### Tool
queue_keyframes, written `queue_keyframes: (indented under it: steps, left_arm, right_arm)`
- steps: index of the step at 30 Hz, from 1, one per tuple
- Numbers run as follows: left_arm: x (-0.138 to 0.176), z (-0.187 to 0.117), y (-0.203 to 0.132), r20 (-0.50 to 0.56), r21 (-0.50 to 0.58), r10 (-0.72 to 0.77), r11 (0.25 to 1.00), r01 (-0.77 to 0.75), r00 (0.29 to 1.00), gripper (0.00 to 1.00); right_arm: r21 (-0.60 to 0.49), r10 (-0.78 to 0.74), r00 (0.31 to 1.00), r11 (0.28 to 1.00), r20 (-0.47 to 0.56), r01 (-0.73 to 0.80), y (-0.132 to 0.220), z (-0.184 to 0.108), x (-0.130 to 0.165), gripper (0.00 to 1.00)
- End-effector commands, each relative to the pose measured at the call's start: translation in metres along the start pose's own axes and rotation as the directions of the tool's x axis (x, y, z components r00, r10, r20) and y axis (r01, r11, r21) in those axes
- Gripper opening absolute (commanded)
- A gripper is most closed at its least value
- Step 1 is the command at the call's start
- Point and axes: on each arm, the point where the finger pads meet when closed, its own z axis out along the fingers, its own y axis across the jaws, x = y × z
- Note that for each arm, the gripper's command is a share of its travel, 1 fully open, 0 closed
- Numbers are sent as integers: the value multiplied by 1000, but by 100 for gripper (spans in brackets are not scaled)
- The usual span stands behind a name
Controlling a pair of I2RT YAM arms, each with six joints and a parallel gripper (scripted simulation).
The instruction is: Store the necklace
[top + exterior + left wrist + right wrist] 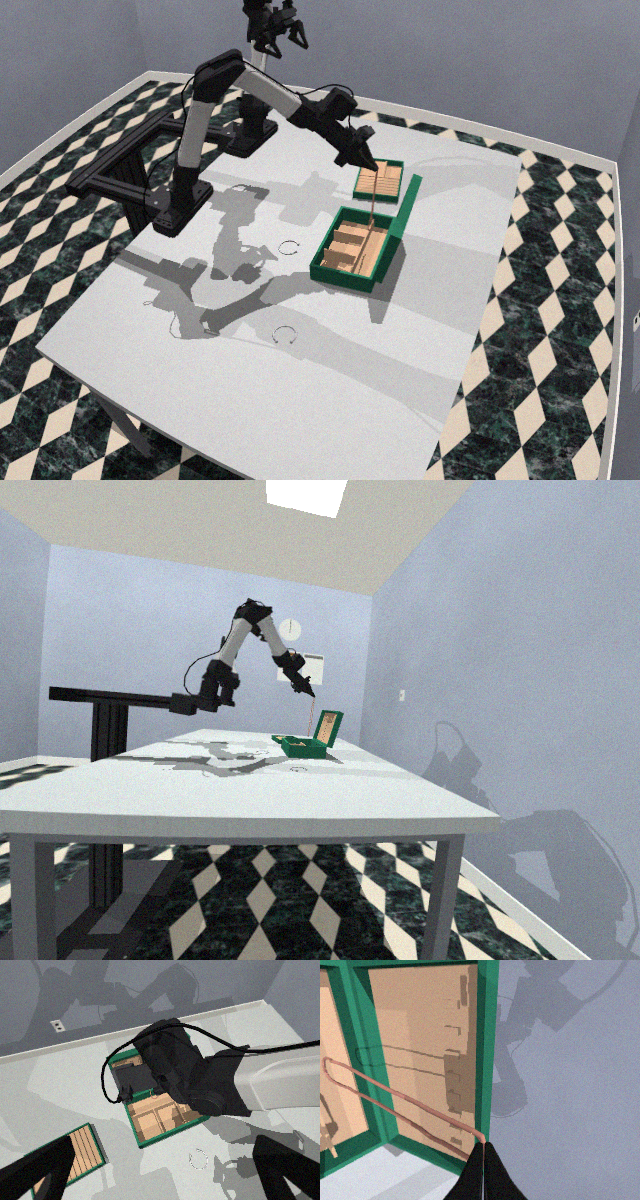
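Note:
A copper-coloured necklace (374, 198) (311, 716) (405, 1097) hangs as a long narrow loop from my right gripper (375, 168) (313, 695) (483, 1151), whose fingers are shut on it high above the table. Its lower end hangs over the jewelry box (341, 281) (305, 751), near the far end of the long compartment (376, 253); whether it touches the floor there is unclear. One thin bangle (279, 246) lies on the table beside the box, and another bangle (284, 326) lies farther toward the front. My left gripper (292, 51) (163, 1144) is open and empty, high up away from the box.
The box's lid (408, 206) (338, 730) (487, 1035) stands open along the long compartment's side. A slotted tray (376, 197) (98, 1144) lies behind the box. My right arm crosses over the box in the left wrist view. Small divided compartments fill the box's other side.

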Motion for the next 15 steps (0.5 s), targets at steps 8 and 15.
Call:
queue_keyframes:
  steps: [8,15]
  left_arm:
    - [23,28,-4,28,31,-6,1000,5,1000,100]
    - [41,42,3,22,5,-6,1000,6,1000,100]
  right_arm:
    - [42,19,1000,999,19,-20,18,27,-1,0]
    - [27,12,1000,1000,12,-12,38,41,2,0]
